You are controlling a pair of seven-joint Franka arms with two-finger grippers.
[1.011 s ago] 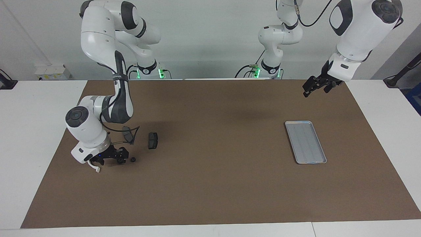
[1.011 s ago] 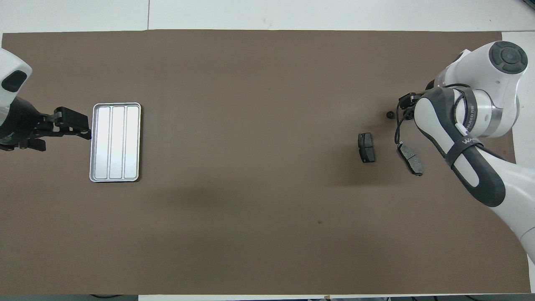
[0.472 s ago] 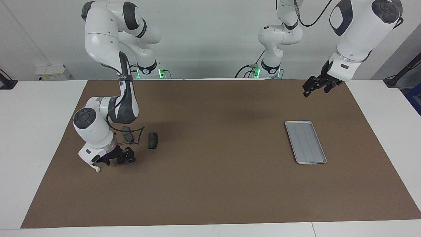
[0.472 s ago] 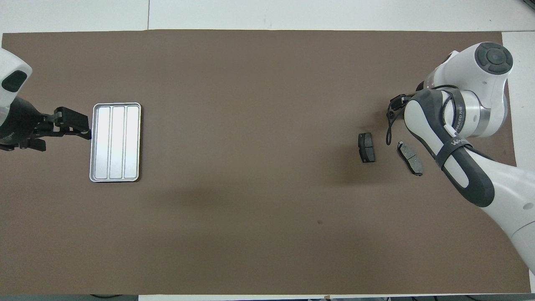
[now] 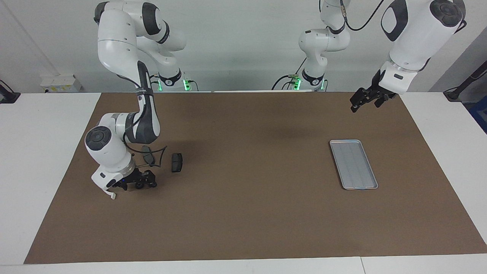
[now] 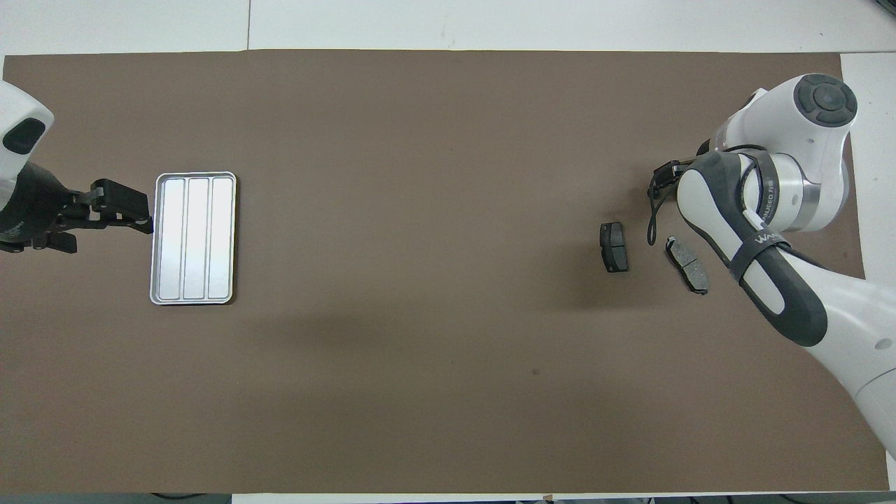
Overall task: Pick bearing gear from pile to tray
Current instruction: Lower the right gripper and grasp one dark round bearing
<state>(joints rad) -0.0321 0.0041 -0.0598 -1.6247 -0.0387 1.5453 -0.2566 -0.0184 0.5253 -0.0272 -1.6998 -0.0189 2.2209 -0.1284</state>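
Note:
The pile lies at the right arm's end of the mat. It has two dark grey brake pads, also in the overhead view, and a white bracket that peeks out under the right hand. My right gripper is low on the mat over the spot of the tiny black round pieces, which I cannot tell apart from its fingertips. The overhead view hides it under the arm. The silver tray lies empty at the left arm's end. My left gripper waits in the air beside the tray.
A brown mat covers most of the white table. The right arm's forearm and a loose black cable hang just over the brake pad nearer to it.
My right gripper has slid along the mat toward a small black round piece that lay free beside it and now covers that spot. The left arm, the pads and the tray have not moved.

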